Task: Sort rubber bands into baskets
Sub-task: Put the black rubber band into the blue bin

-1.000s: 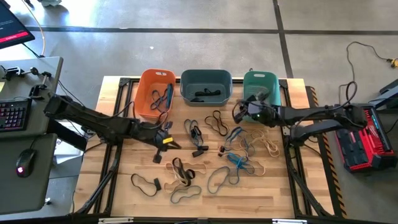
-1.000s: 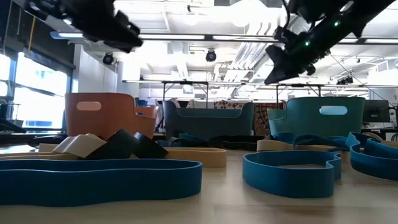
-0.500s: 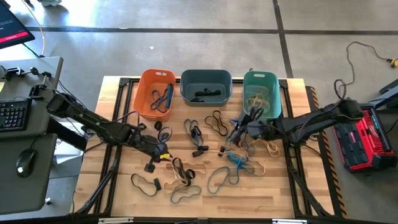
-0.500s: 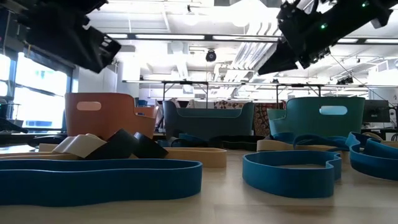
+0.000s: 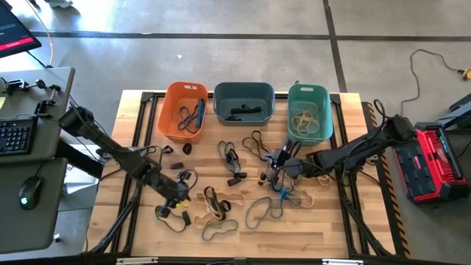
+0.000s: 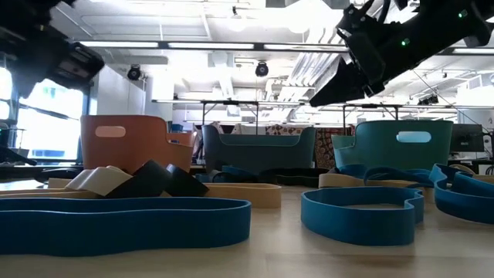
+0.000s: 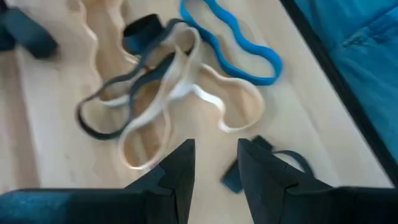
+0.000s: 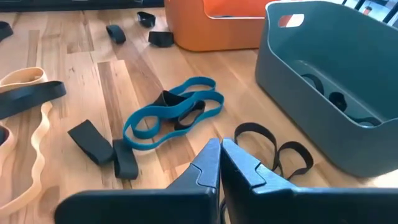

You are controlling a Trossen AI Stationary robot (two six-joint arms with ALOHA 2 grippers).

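Note:
Three baskets stand in a row at the table's far side: orange [image 5: 184, 110], slate [image 5: 243, 103] and teal [image 5: 309, 112], each with bands inside. Loose rubber bands in blue, dark and tan lie flat over the middle and near part of the wooden table. My left gripper [image 5: 179, 199] [image 7: 214, 163] hangs open above the near-left bands, over a dark band [image 7: 264, 163] and beside a tan-and-dark tangle [image 7: 155, 93]. My right gripper [image 5: 274, 168] [image 8: 221, 155] is shut and empty, hovering over the middle-right bands, near a blue band [image 8: 171, 115] and a black band [image 8: 273, 149].
A blue band [image 7: 230, 43] lies on the near side of the tangle. In the low view thick blue bands [image 6: 116, 224] [image 6: 359, 216] lie close to the near edge. Black frame rails [image 5: 140, 177] run along the table's sides. A desk with a keyboard [image 5: 15, 136] stands left, a red case [image 5: 430, 165] right.
My left gripper has swung from beside the orange basket toward the table's near edge and down, over the near-left bands. My right gripper has left the teal basket and moved toward the near edge and the table's middle, sinking over the loose bands, still shut.

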